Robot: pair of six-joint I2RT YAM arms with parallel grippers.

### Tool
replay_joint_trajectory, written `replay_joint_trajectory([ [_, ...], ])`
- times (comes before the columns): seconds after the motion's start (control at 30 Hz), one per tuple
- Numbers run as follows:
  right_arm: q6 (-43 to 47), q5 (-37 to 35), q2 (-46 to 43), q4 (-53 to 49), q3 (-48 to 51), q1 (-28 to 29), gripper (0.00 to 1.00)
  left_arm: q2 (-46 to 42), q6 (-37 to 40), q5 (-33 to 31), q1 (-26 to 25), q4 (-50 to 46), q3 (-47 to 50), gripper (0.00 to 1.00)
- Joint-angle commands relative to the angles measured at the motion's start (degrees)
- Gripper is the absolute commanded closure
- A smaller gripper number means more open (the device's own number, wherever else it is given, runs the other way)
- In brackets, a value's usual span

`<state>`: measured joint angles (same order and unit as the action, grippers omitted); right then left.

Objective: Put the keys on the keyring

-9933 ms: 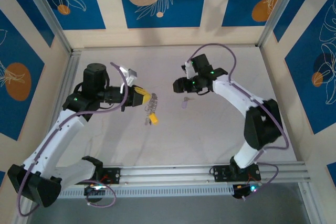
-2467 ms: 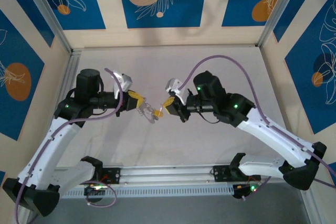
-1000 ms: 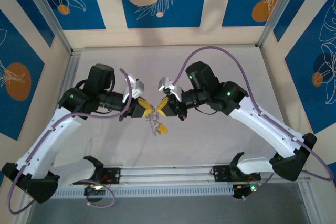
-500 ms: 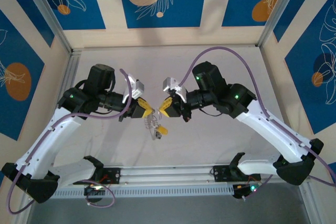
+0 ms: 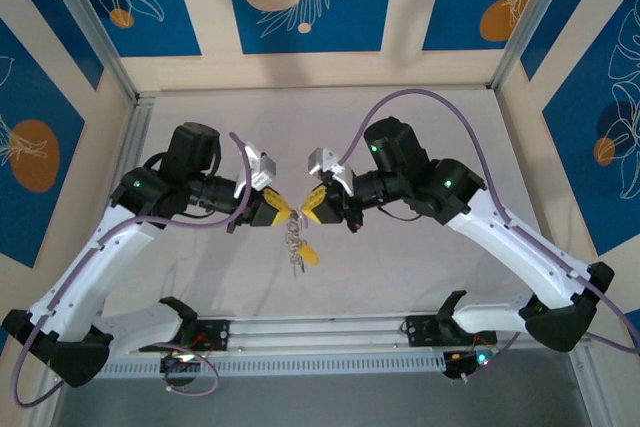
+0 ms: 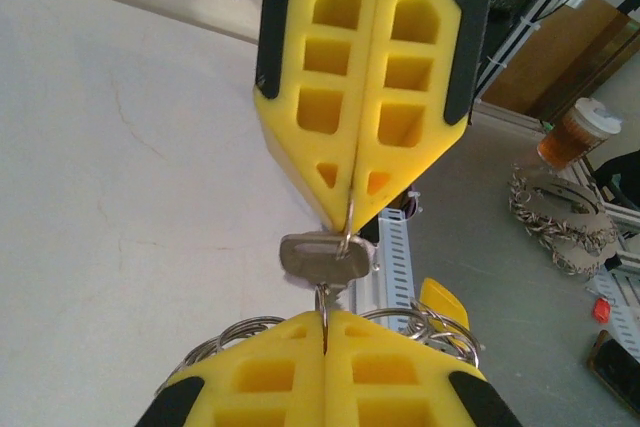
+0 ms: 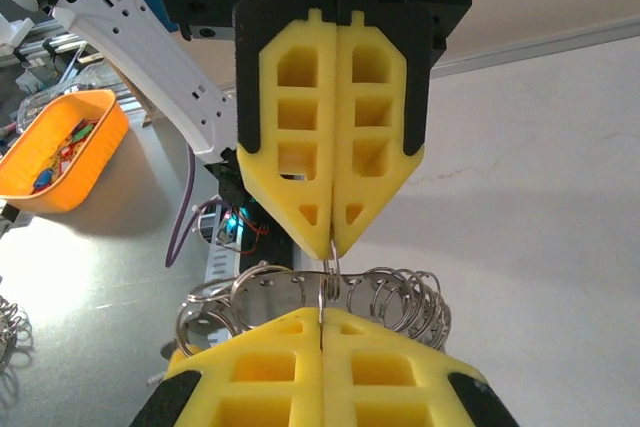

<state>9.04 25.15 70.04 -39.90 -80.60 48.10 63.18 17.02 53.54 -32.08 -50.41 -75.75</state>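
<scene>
The left gripper [image 5: 282,213] and the right gripper [image 5: 306,209] meet tip to tip above the tabletop [image 5: 420,277], their yellow fingertips almost touching. Both are clenched, with the 2 fingers of each pressed together along a closed seam.

From the left wrist, 1 small silvery key [image 6: 325,257] hangs in the narrow gap between the 2 tips, its head lying crosswise just under the tip of the right gripper. A thin wire loop comes out of the right gripper's seam and passes through the key's head, so the right gripper grasps the key by that loop. Below the head, a thin strand runs straight into the seam of the left gripper.

The keyring [image 6: 440,325] sits right at the left gripper's tip. Its grey arcs flare out on both sides of the fingers, about as wide as the gripper itself, and the left gripper is clamped on it. Whether the thin strand in the seam is the hoop itself or the key's blade cannot be told.

A yellow tag [image 6: 442,299] hangs on the ring, just beside the left gripper's fingertips. From above, the bunch dangles directly beneath the 2 meeting tips, clear of the tabletop.
</scene>
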Motion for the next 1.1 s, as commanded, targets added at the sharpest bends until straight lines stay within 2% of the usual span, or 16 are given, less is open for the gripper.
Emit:
replay_joint_trajectory([
  [0.0,1.1,1.7,0.9,0.3,-0.1,0.4,1.0,-0.6,0.1,2.0,-0.7,0.3,-2.0,1.0],
  [0.43,1.6,2.8,1.9,-0.2,-0.4,1.1,1.0,-0.7,0.0,2.0,-0.7,0.6,-1.9,1.0],
  [0.93,2.5,0.4,-0.4,-2.0,-1.2,1.1,1.0,-0.8,0.0,1.7,-0.8,0.3,-1.6,1.0],
  [1.07,1.9,2.2,-0.1,-1.2,-1.7,1.0,1.0,-0.9,0.3,1.7,-0.8,0.1,-1.6,1.0],
])
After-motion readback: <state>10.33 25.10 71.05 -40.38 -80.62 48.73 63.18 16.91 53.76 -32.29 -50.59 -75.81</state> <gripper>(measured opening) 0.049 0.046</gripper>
